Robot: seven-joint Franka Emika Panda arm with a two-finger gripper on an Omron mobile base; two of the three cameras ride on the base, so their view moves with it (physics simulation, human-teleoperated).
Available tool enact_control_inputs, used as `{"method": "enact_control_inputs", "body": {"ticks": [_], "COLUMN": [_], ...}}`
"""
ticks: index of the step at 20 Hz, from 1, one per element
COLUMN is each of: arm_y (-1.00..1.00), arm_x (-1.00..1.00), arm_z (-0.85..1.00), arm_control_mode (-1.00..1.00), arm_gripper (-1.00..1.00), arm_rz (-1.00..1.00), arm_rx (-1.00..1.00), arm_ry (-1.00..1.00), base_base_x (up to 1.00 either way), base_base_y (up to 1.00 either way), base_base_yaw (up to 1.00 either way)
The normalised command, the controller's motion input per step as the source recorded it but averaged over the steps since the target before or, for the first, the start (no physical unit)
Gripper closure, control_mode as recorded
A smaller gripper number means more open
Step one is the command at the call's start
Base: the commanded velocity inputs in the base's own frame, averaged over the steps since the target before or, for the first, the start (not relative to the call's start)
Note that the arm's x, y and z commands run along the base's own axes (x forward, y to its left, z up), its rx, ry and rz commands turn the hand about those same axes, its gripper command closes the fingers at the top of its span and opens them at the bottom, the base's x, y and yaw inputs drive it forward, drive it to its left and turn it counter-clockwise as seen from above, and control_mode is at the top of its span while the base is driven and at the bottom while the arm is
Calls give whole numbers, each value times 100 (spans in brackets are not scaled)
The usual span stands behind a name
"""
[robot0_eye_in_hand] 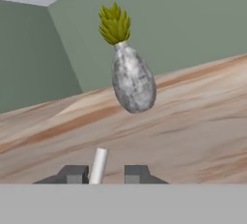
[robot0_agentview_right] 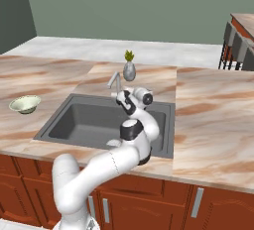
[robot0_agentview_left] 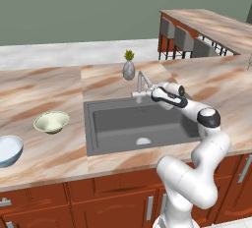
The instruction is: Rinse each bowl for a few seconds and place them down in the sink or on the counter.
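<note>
Your two bowls sit on the counter (robot0_agentview_left: pixel 54 153) left of the sink (robot0_agentview_left: pixel 98 138): cream-green bowl (robot0_agentview_left: pixel 51 122) nearer it, blue-white bowl (robot0_agentview_left: pixel 9 149) at the edge. Gripper (robot0_eye_in_hand: pixel 102 174) is at the faucet (robot0_agentview_left: pixel 141 83), fingers narrow with the faucet's thin lever (robot0_eye_in_hand: pixel 99 165) between them; can't tell if they're clamped. Vase (robot0_eye_in_hand: pixel 132 84) stands behind.

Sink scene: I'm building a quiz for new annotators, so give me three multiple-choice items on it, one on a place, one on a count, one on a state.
1. Where is the cream-green bowl?
A. in the sink
B. on the counter left of the sink
C. in the claw

2. How many bowls are on the counter?
A. two
B. three
C. none

3. What lies inside the sink?
A. both bowls
B. the vase
C. no bowl

Answers: 1 B, it sits on the stone top. 2 A, the cream-green one and the blue-white bowl. 3 C, only its drain shows.
</note>
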Motion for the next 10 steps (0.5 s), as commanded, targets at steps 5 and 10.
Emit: {"method": "enact_control_inputs", "body": {"ticks": [5, 10], "arm_y": [-55, -44], "arm_x": [-1, 0], "arm_z": [-27, -51], "arm_control_mode": [-100, -100], "arm_gripper": [100, 100], "arm_rz": [-7, -7], "arm_rx": [0, 0], "arm_ry": [13, 20], "base_base_x": [0, 0], "base_base_y": [0, 0], "base_base_yaw": [0, 0]}}
